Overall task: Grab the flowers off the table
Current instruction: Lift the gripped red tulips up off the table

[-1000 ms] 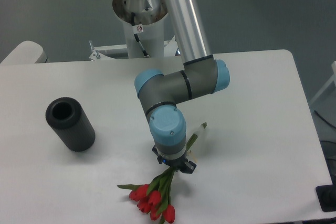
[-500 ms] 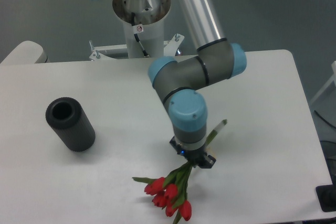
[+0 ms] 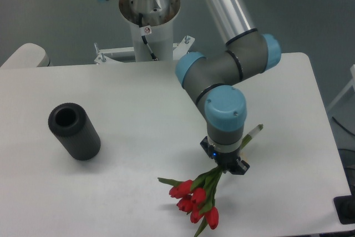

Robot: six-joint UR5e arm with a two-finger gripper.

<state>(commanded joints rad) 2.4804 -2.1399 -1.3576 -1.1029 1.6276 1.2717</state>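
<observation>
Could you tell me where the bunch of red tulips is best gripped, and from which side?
Grip the tulips on the bundled green stems, mid-length, coming from above, as the gripper is doing now. The stems are thin and gathered there; the red heads look soft and splayed.

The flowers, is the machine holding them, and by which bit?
Yes. The gripper is shut on the flowers, gripping the green stems partway along, between blooms and pale ends.

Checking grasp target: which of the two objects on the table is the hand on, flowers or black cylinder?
The flowers: red tulips with green stems, their stems running up into the hand. The black cylinder sits apart at the table's left side.
</observation>
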